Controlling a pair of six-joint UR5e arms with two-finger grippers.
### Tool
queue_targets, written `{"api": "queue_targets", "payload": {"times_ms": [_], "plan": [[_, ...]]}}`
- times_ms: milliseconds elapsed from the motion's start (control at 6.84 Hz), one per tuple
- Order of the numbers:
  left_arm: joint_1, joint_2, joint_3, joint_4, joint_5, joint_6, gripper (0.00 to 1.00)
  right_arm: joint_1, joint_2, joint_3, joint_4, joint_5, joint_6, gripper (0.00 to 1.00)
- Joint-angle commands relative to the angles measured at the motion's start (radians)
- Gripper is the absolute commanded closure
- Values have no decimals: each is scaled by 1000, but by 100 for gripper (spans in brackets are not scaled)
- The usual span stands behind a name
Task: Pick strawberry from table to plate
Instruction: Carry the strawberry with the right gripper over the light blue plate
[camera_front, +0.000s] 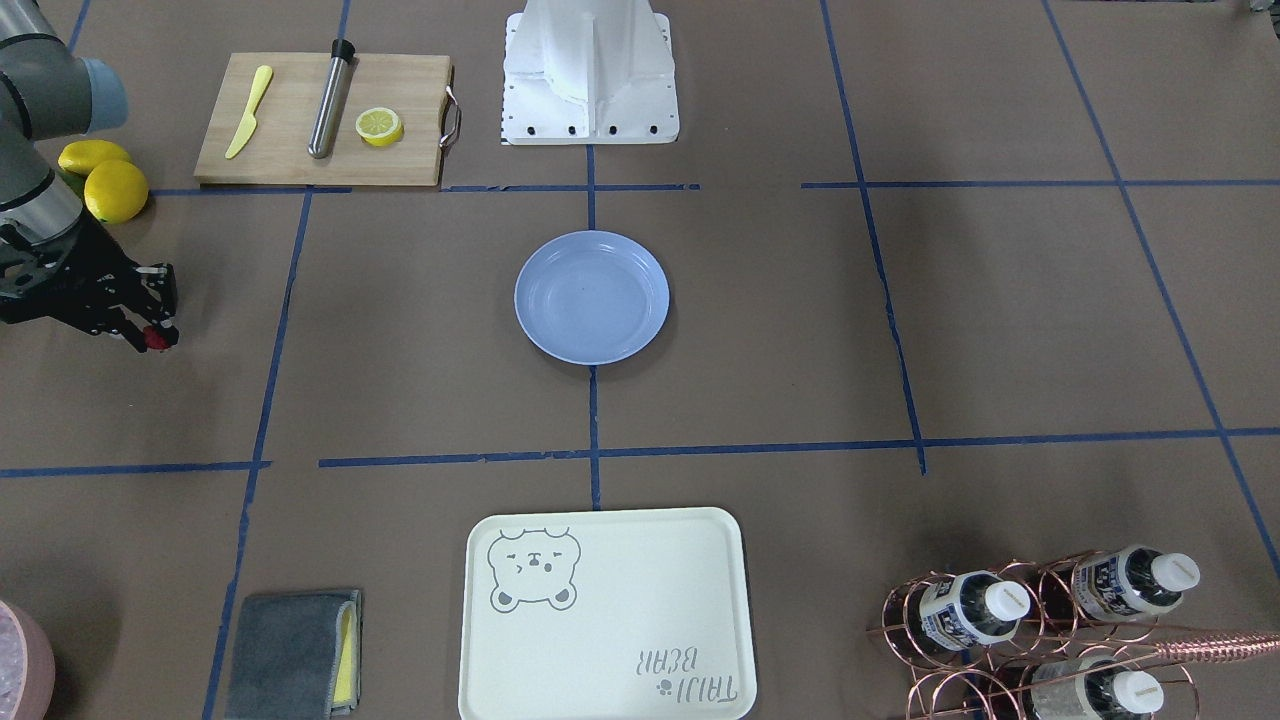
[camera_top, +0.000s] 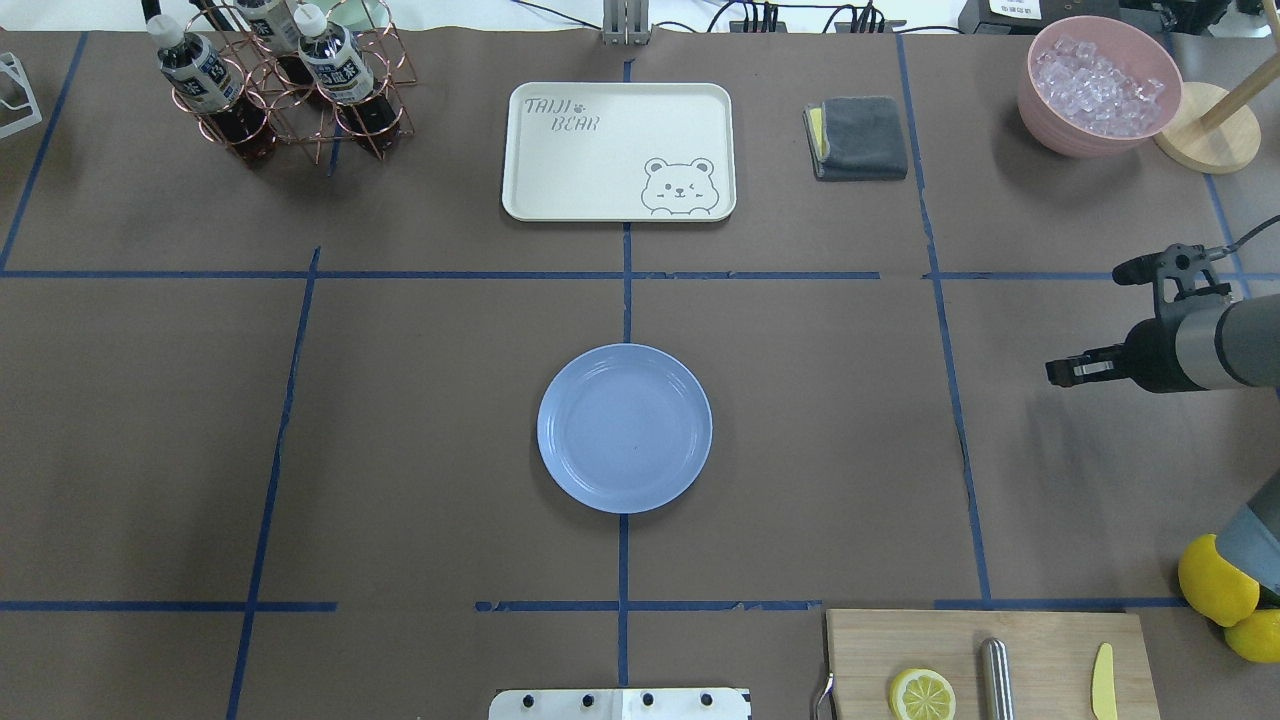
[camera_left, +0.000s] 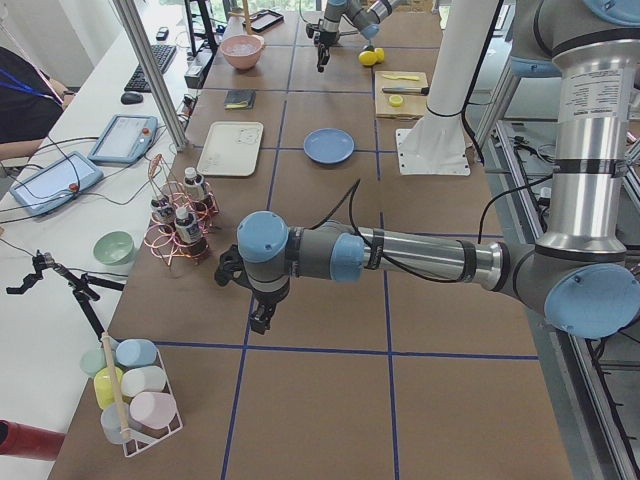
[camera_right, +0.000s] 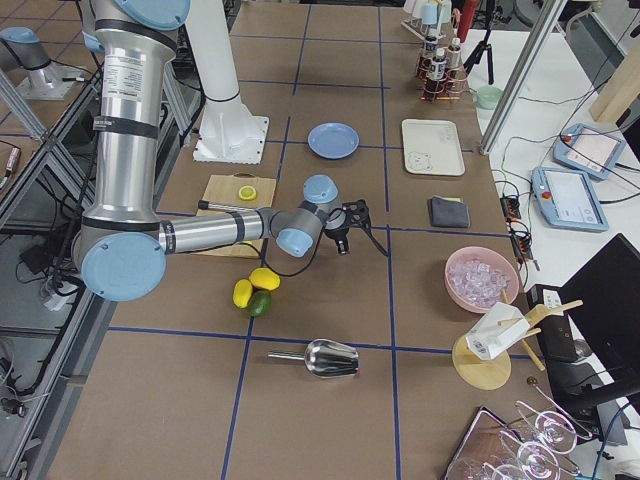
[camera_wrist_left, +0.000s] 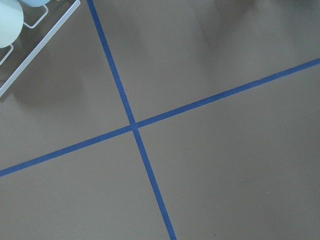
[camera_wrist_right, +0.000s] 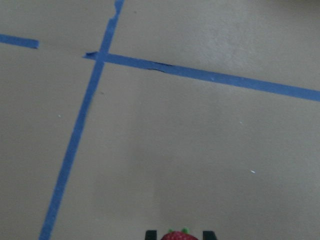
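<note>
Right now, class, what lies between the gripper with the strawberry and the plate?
Nothing but bare table crossed by one blue tape line separates the right gripper, strawberry and plate, per the front-facing view.

The strawberry (camera_front: 156, 341), tiny and dark red with a green cap, is pinched between the fingertips of the right tool (camera_front: 150, 334), well apart from the plate (camera_front: 591, 297). The plate, round, shallow and light blue, lies flat mid-bench on a blue tape line of the brown, paper-covered bench (camera_front: 420, 330).
</note>
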Motion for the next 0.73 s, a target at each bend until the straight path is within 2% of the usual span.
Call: {"api": "queue_targets", "payload": {"times_ms": [0,146,438,585], "plan": [[-1,39,-1,-2,3,-1,0,-56,199,128,-337,-3,112,100],[-2,42,-4,-2,3,-1,0,-103,305,163,-475,-41,183,100],[-6,42,-20,-4,4,-1,0,-267,597,127,-770,-188,342,100],[-8,44,-30,-4,15,-1,0,-310,690,40,-779,-228,411,100]]}}
